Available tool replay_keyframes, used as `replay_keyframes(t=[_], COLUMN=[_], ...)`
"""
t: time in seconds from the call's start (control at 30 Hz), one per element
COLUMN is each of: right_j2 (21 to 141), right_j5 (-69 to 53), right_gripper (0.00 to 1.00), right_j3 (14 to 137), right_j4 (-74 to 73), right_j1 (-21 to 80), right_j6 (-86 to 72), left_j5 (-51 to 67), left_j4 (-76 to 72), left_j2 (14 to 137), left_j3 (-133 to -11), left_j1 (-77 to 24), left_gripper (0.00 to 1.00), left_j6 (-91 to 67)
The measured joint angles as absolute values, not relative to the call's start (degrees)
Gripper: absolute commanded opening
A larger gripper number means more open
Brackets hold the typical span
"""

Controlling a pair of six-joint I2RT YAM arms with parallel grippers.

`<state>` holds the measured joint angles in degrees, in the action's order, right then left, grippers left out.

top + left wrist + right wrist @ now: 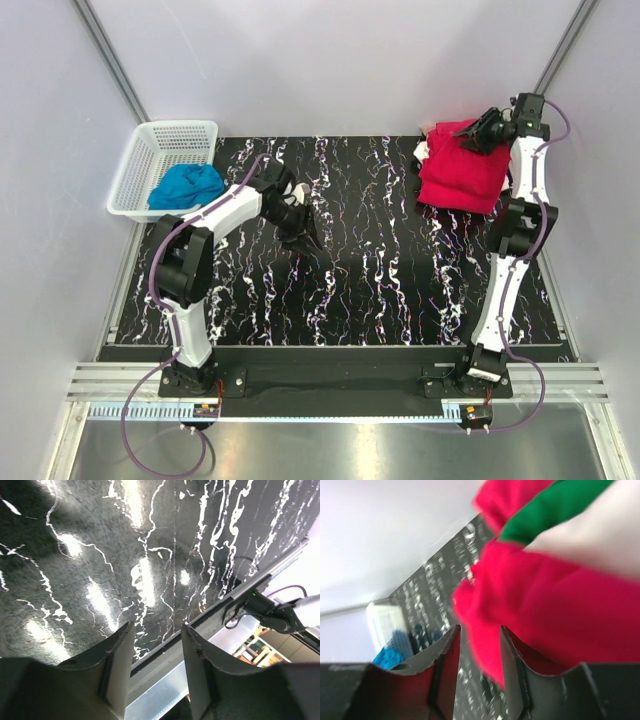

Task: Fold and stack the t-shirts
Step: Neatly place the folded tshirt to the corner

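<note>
- In the right wrist view, the shirts [560, 605] were blurred and cut off at the top and right edges.
- From above, the right gripper [472, 135] hid the shirts' far corner, and the top red shirt covered the lower layers.
- The blue cloth [187, 185] in the basket [130, 172] was too small to identify.

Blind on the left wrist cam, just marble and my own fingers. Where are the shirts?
Observer: The red stack sits at the table's far right corner.
Operator: Right hand on it?
Observer: The right hand is at the stack's far edge, fingers apart.
Operator: All red?
Observer: No, the right wrist view shows a green layer and a white layer among the red.
</note>
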<state>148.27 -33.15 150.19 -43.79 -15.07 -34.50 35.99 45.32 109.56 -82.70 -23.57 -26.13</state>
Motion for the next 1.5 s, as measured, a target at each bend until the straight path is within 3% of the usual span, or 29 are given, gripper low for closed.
replay_keyframes(t=[0.4, 0.6, 0.83, 1.1, 1.5], right_j2=[115.28, 96.20, 87.22, 76.82, 76.05], right_j5=[-40.07, -38.98, -34.94, -32.82, -32.56], right_gripper=[0.45, 0.46, 0.46, 0.46, 0.48], right_j3=[123.94, 96.84, 70.72, 67.68, 67.70], right_j4=[-44.05, -44.42, -46.63, -45.23, -44.47], right_j1=[-11.16, 2.22, 14.55, 15.57, 16.95], right_j6=[-29.98, -27.42, -29.89, -32.29, -33.93], left_j5=[30.44, 25.32, 19.05, 14.06, 11.49], left_j4=[45.41, 45.69, 47.16, 48.12, 48.56], left_j2=[105.32, 99.35, 89.47, 78.37, 74.22], left_j3=[-82.70, -79.26, -70.02, -62.78, -62.19], left_j1=[-23.66, -23.88, -23.97, -24.29, -24.43], left_gripper=[0.54, 0.54, 0.55, 0.56, 0.57], left_j6=[-27.00, -27.00, -27.53, -30.09, -32.49])
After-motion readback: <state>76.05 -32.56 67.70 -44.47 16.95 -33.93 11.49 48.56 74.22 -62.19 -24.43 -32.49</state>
